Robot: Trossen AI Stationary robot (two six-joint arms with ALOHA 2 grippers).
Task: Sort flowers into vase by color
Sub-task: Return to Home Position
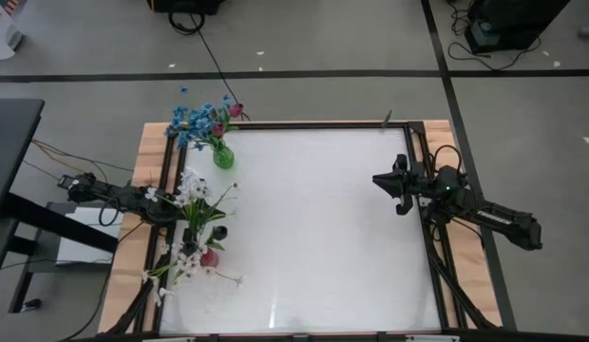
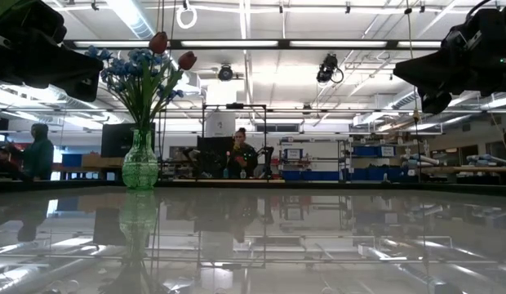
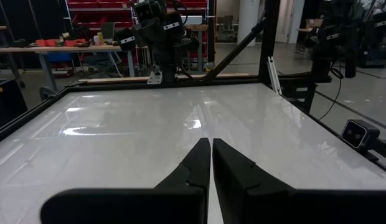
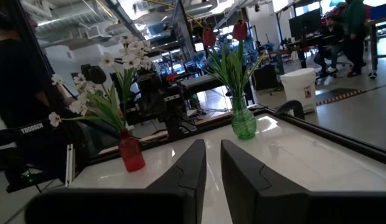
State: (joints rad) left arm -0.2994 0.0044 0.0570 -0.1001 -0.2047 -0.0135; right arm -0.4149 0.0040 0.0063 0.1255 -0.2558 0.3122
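A green glass vase (image 1: 223, 156) stands on the table near its far left corner, holding blue blossom clusters (image 1: 192, 120) and pink-red tulip buds (image 1: 236, 110); it also shows in the low view (image 2: 139, 163) and the right wrist view (image 4: 243, 124). A red vase (image 1: 209, 256) (image 4: 132, 154) near the table's left edge holds sprays of white blossoms (image 1: 189, 187) (image 4: 127, 56). My left gripper (image 3: 211, 144) is shut, raised above the table's left edge beside the white sprays. My right gripper (image 1: 380, 180) (image 4: 212, 144) is partly open and hovers above the table's right side.
The white tabletop (image 1: 313, 237) lies bare between the two arms. A dark frame rail (image 1: 427, 256) runs along the table's right edge. People sit at desks in the room beyond the far edge (image 2: 239, 155).
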